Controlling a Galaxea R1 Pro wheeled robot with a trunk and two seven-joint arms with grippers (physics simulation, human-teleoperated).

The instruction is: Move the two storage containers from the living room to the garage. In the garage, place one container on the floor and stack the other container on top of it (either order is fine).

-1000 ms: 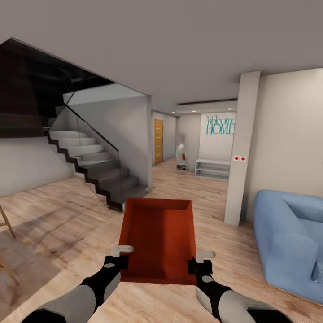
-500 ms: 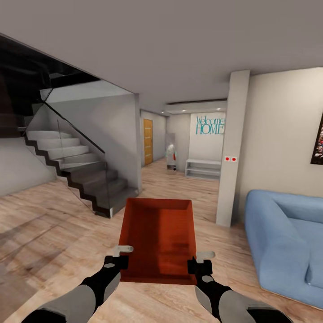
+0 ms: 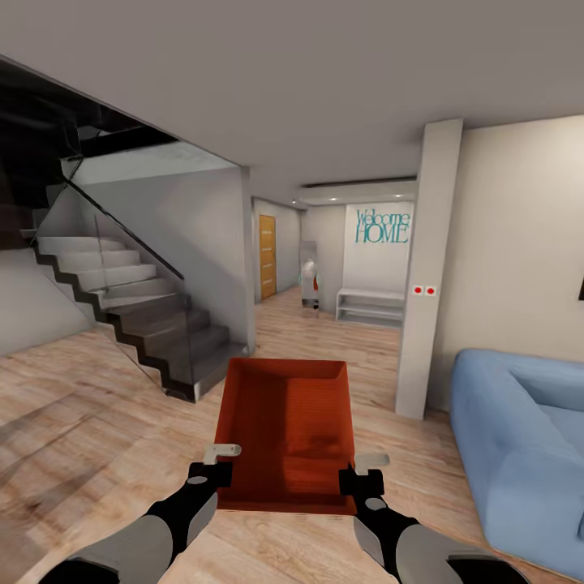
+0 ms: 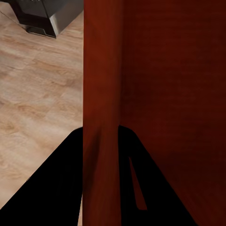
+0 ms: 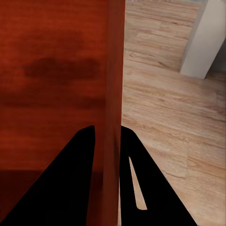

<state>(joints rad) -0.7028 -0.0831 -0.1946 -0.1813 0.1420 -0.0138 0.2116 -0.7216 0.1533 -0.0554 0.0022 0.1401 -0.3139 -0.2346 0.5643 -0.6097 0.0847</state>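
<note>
One storage container, two grippers, one sofa

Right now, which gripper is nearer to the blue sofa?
Right. The right gripper grips the storage container on the wall facing the blue sofa. The left gripper grips the opposite wall, toward the staircase.

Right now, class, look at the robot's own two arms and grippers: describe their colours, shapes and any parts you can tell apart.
Both arms have smooth light grey forearm shells that turn into black, jointed wrist sections. The left gripper and right gripper each have a black blocky body with a pale, off-white flat finger. In the wrist views the fingers read as dark tapering wedges. No cables or markings are visible.
</note>
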